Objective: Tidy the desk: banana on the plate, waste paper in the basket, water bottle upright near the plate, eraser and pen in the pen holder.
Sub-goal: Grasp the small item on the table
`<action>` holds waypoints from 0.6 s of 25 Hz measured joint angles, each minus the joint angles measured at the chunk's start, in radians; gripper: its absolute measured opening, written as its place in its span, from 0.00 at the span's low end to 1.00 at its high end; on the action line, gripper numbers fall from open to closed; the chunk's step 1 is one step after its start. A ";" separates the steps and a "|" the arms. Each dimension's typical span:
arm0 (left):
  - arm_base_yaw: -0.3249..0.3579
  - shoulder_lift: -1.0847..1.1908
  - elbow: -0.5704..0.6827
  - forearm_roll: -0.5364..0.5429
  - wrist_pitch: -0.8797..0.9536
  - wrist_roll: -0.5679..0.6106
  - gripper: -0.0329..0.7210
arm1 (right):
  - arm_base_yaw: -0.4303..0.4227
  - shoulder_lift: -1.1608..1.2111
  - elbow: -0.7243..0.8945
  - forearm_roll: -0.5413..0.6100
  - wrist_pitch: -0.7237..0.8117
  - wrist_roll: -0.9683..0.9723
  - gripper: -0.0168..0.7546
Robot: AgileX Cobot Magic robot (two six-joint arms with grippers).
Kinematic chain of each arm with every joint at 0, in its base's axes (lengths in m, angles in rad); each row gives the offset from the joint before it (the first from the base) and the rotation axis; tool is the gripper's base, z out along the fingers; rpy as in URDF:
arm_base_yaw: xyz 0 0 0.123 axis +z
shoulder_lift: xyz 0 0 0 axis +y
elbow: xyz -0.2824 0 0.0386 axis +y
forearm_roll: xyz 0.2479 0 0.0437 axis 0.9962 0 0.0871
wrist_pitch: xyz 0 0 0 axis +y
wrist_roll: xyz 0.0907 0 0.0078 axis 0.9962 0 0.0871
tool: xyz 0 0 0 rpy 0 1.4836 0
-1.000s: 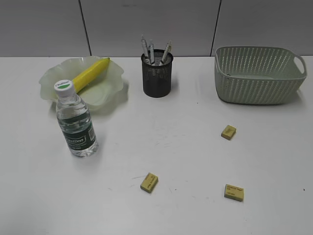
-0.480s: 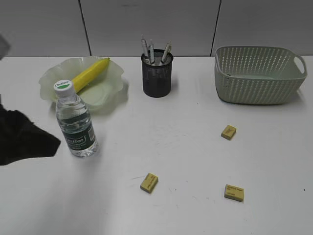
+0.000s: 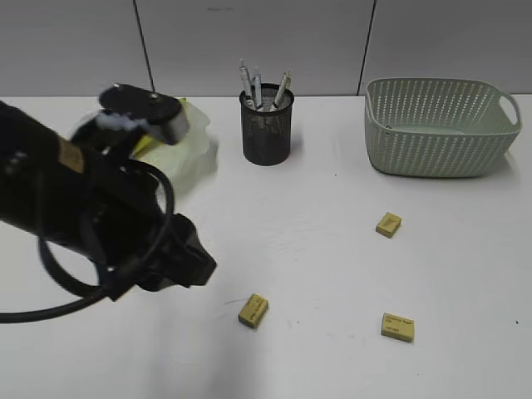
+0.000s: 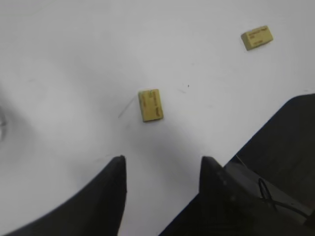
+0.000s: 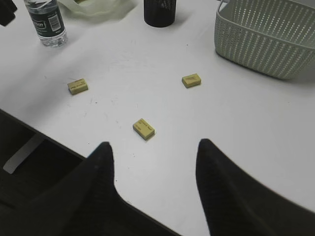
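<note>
Black left arm point(image 3: 91, 224) fills the left side of the exterior view, covering most of the pale green wavy-edged plate point(image 3: 198, 145) and hiding the banana. Its gripper point(image 4: 162, 169) hangs over the white counter point(image 3: 316, 249); the left wrist view shows the two dark fingers point(image 4: 115, 182) spread apart with nothing between them, and a small yellow rectangular eraser point(image 4: 150, 104) lies on the counter just beyond the tips. The same eraser point(image 3: 253, 309) appears in the exterior view just to the right of the arm's lower end.

Two more yellow erasers lie well apart from it: one near the front right point(image 3: 398, 327), and one further back point(image 3: 388, 224), in front of the pale green woven plastic basket point(image 3: 440, 125). No waste paper is visible in any view; the inside of the basket is only partly seen.

A black mesh cylindrical pen holder point(image 3: 267, 129) stands upright at the back centre between plate and basket, with several pens point(image 3: 256, 87) standing in it.

The right wrist view shows the right gripper point(image 5: 155, 162) high above the counter, its dark fingers point(image 5: 101, 167) apart and empty. In that view the clear plastic water bottle point(image 5: 47, 22) stands upright at the upper left, close to the plate.
</note>
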 joint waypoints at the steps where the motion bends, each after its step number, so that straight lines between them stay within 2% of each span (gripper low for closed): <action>1: -0.015 0.027 -0.011 0.000 -0.007 0.000 0.52 | 0.000 0.000 0.000 0.000 0.000 0.000 0.57; 6: -0.083 0.198 -0.109 0.000 -0.016 -0.005 0.56 | 0.000 0.000 0.000 0.000 0.000 0.000 0.56; 8: -0.095 0.263 -0.159 0.011 -0.008 -0.040 0.57 | 0.000 0.000 0.000 0.000 0.000 0.000 0.56; 15: -0.101 0.465 -0.381 0.194 0.193 -0.251 0.60 | 0.000 0.000 0.000 0.000 0.000 0.000 0.56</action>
